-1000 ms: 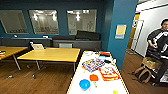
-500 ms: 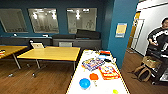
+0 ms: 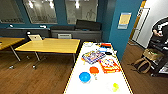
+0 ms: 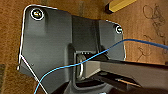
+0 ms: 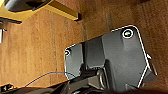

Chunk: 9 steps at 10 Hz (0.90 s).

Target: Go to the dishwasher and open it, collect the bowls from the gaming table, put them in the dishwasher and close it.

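We see the gaming table [image 3: 75,82] directly ahead in the head view: a long, narrow, smooth white top with a yellowish edge, running away from us. On its near end sit the bowls, round glossy plastic: the blue bowl [image 3: 84,76] and, just beyond and beside it, the orange-red bowl [image 3: 94,70]. A small yellow-green cup [image 3: 115,86] stands nearer the table's right edge. Farther along lie two flat colourful boxes [image 3: 93,56] and small clutter. Left of the table stand yellow wooden-topped tables [image 3: 50,45] on a brown wood floor [image 3: 30,77]. At right, a person [image 3: 160,32] stands by bags. Both wrist views look down on wood floor; we cannot tell the state of either gripper's jaws.
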Tool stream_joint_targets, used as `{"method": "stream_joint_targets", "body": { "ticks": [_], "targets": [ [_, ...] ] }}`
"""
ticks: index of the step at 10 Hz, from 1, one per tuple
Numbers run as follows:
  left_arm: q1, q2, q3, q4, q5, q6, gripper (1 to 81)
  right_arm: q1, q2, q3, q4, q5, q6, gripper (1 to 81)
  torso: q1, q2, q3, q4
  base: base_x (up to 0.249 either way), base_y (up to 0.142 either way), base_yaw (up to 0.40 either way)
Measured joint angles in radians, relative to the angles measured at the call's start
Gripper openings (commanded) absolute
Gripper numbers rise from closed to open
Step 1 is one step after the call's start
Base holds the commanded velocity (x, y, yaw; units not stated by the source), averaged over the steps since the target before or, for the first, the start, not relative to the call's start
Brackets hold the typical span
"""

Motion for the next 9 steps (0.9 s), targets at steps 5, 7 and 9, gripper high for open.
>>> {"method": "stream_joint_targets", "body": {
  "ticks": [5, 7, 9],
  "targets": [
    [-0.008, 0.016, -0.022, 0.000, -0.011, 0.001, 81.1, 0.175, -0.270, 0.200, 0.049, 0.008, 0.092, 81.1, 0.000, 0.000, -0.022, 0.000, 0.000, 0.000, 0.000],
    [-0.008, 0.023, -0.024, 0.000, -0.010, 0.001, 81.1, 0.277, -0.329, 0.242, 0.059, -0.006, 0.142, 81.1, 0.001, 0.000, -0.063, 0.000, 0.000, 0.000, 0.000],
    [-0.014, 0.027, -0.024, 0.000, -0.011, 0.001, 81.1, 0.368, -0.356, 0.258, 0.063, -0.055, 0.176, 81.1, 0.001, 0.001, -0.097, 0.000, 0.000, 0.000, 0.000]
  ]
}}
